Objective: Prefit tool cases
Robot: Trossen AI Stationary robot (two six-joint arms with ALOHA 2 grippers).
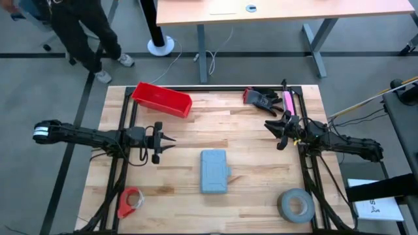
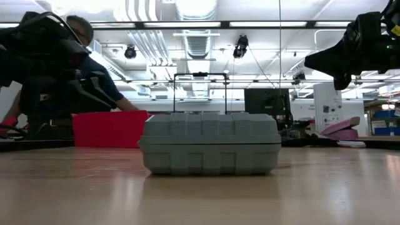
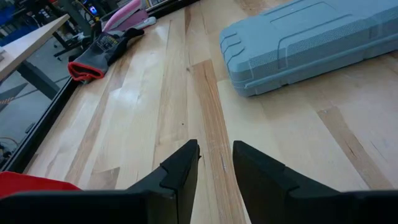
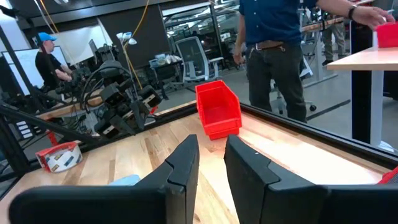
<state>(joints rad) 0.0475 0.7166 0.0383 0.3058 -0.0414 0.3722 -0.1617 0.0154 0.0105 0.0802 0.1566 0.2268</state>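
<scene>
The grey-blue tool case (image 1: 213,171) lies shut and flat on its broad underside in the middle of the wooden table (image 1: 255,196), a little toward the near edge. The low view shows its ribbed end (image 2: 209,142). My left gripper (image 1: 168,140) hovers left of the case and slightly farther back, pointing toward the table's right and tipped a little down. Its fingers (image 3: 180,171) stand a narrow gap apart with nothing between them, and the case (image 3: 311,40) lies ahead. My right gripper (image 1: 271,125) hovers level at the right, pointing left, fingers (image 4: 183,158) slightly apart and empty.
A red bin (image 1: 162,99) stands at the far left, black gloves (image 1: 261,99) and a pink tool (image 1: 288,101) at the far right. A grey tape roll (image 1: 295,205) lies near right, a red tape dispenser (image 1: 130,201) near left. A person (image 1: 85,32) stands beyond the far edge.
</scene>
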